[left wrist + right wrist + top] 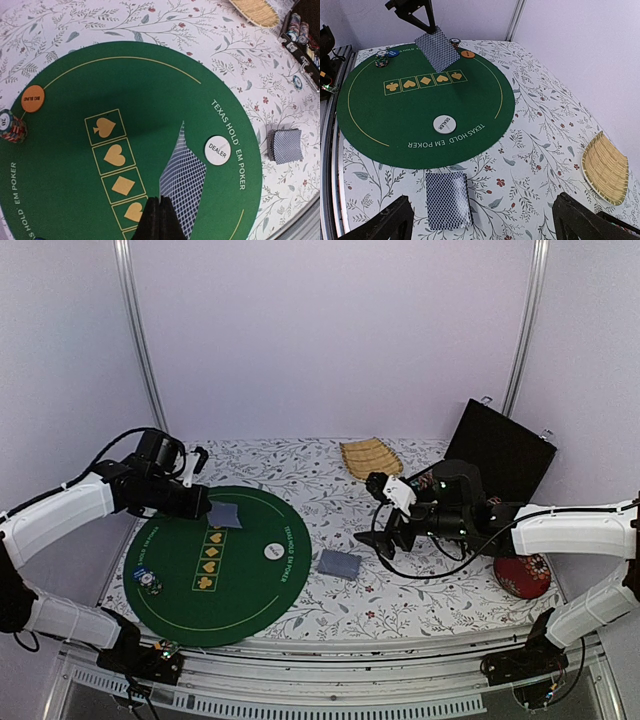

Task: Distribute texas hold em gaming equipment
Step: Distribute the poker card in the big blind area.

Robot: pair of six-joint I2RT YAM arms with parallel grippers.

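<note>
Hanging over the green mat [150, 85], one card [182, 185] is pinched in the left claw [159, 201]; so thin an edge grip could let it flutter astray. The deck [448, 199] lies on the table [400, 590] beside the mat, below the right claw [482, 200], whose fingers are spread apart. The black case [500, 450] holds chips [298, 29]; the woven tray [607, 167] looks empty.

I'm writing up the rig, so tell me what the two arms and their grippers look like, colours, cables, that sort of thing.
The left arm and right arm have smooth white tubular shells with black joints. Thin black cables loop loosely beside each. The left gripper and right gripper are black with tapered fingers. No markings are readable.
</note>
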